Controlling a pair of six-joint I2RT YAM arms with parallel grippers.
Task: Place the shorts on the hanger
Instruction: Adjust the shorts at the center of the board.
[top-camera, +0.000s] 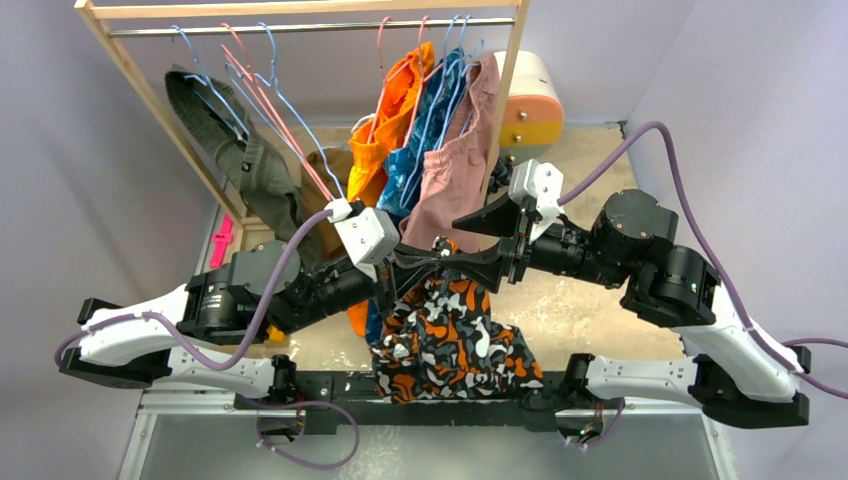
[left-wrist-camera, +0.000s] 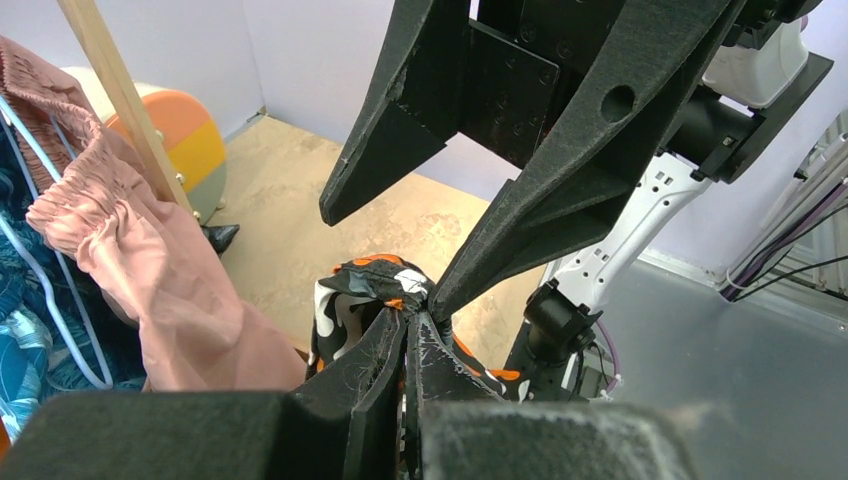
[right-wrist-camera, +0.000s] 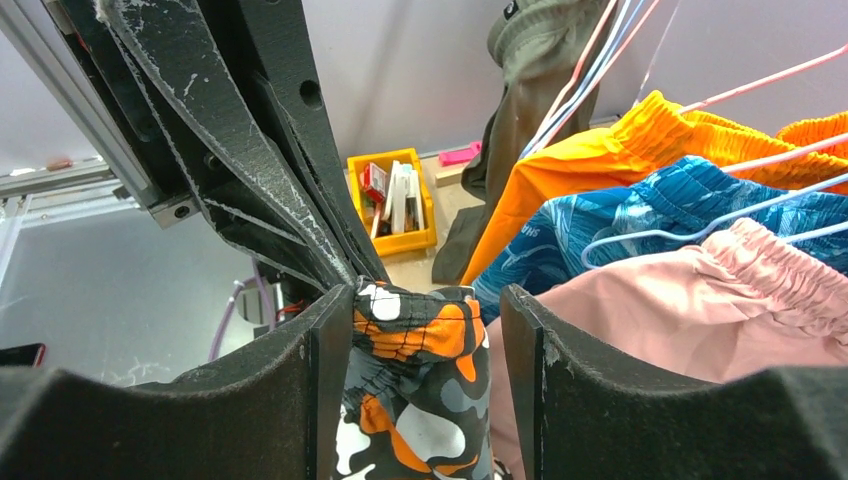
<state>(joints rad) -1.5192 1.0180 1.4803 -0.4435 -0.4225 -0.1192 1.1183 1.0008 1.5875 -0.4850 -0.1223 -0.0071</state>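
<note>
Nearby, yellow bin (right-wrist-camera: 405, 243) holding small boxes (right-wrist-camera: 395, 195), left pincer (left-wrist-camera: 412, 320) clamping shorts (top-camera: 450, 330)

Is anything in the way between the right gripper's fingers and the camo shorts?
Nothing visible. The waistband of the camouflage shorts sits in the gap between the open fingers of the right gripper, with the left gripper pinching it close beside.
</note>
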